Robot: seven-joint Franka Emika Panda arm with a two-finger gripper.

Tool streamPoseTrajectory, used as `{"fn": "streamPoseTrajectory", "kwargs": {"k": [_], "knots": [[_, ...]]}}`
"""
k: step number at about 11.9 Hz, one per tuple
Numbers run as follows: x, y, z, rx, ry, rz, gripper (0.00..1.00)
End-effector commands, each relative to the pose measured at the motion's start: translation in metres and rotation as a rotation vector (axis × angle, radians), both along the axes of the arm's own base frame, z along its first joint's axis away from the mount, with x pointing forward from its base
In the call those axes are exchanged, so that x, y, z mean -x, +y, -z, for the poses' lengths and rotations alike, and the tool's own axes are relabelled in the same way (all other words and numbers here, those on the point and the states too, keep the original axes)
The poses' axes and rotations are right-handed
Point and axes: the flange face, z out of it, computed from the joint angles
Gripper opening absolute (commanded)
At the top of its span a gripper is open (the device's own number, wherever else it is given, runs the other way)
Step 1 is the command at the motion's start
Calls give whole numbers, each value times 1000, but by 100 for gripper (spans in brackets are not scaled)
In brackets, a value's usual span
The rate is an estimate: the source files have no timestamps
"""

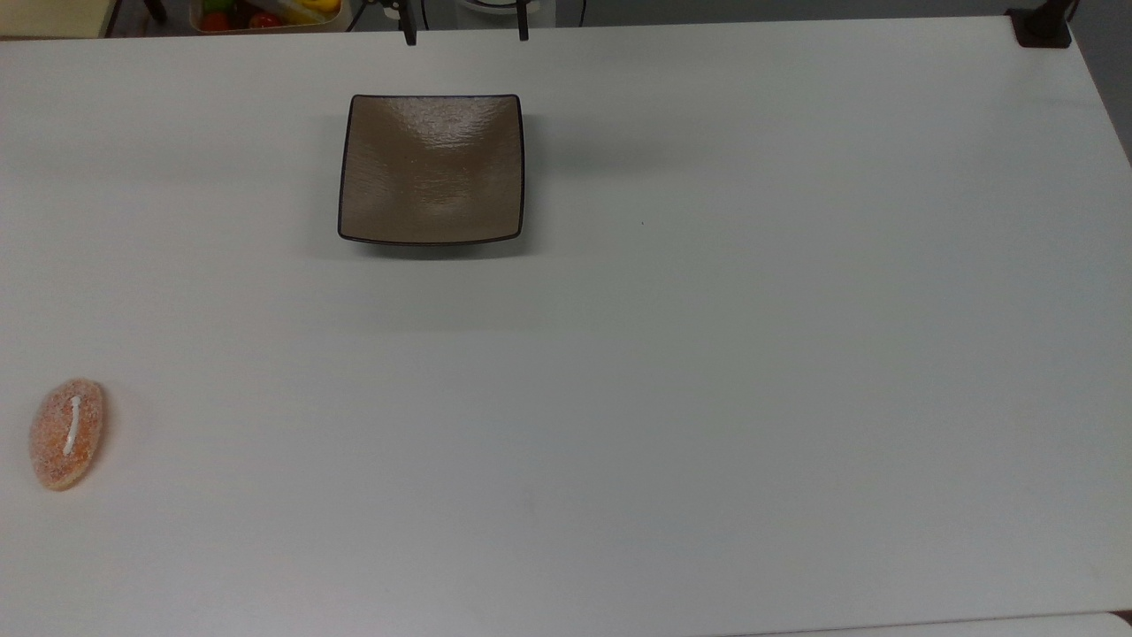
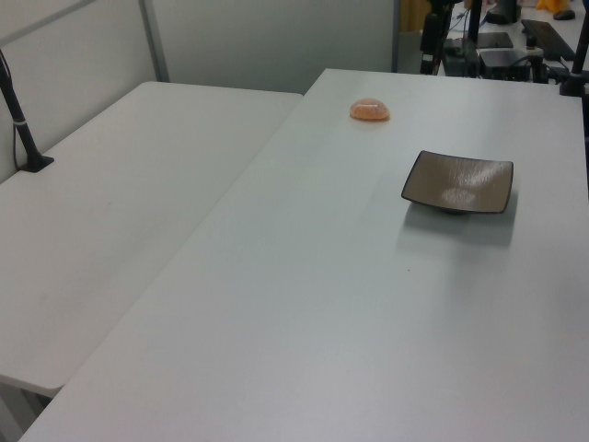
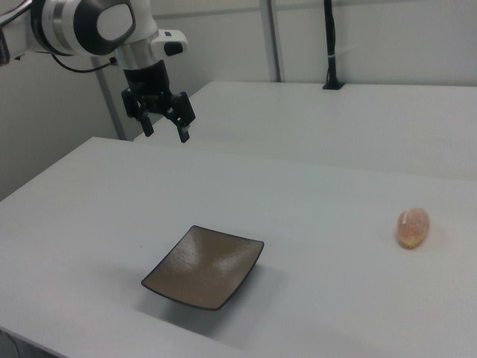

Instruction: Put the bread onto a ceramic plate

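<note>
The bread (image 1: pixel 67 433), a small orange-tan oval loaf with a white stripe, lies on the white table near the top view's left edge. It is also the bread (image 2: pixel 369 110) far back in the left view and the bread (image 3: pixel 413 227) at the right view's right. The square brown ceramic plate (image 1: pixel 432 168) sits empty on the table, seen as the plate (image 2: pixel 458 181) and the plate (image 3: pixel 204 266). My gripper (image 3: pixel 166 133) hangs open high above the table at the right view's upper left, well behind the plate and far from the bread.
A second white table (image 2: pixel 120 193) adjoins along the left view's left side. A black post (image 3: pixel 332 45) stands on it. A bin with colourful items (image 1: pixel 265 13) sits beyond the top view's upper edge, and a black clamp (image 1: pixel 1044 26) is at the table's corner.
</note>
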Motion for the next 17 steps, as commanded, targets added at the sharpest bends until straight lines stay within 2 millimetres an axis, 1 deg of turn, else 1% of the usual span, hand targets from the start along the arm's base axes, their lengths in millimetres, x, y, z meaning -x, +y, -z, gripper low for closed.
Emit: {"fn": "streamPoseTrajectory", "kwargs": {"k": [1,5,8,12,13,14,15,16,17], "knots": [[-5,-5,-3,-11,-19,31,100],[-4,-6,-2,-11,-13,32,100],[-2,-14,-9,-12,-23,46,100],[1,-12,-13,-13,-30,26,100],[-2,-18,-10,-13,-31,36,100],[-8,-31,-2,-10,-20,42,100],[-13,-37,4,1,-19,1,100],[-19,-39,8,10,-38,-12,100],[-28,-40,15,12,-56,-7,100]]}}
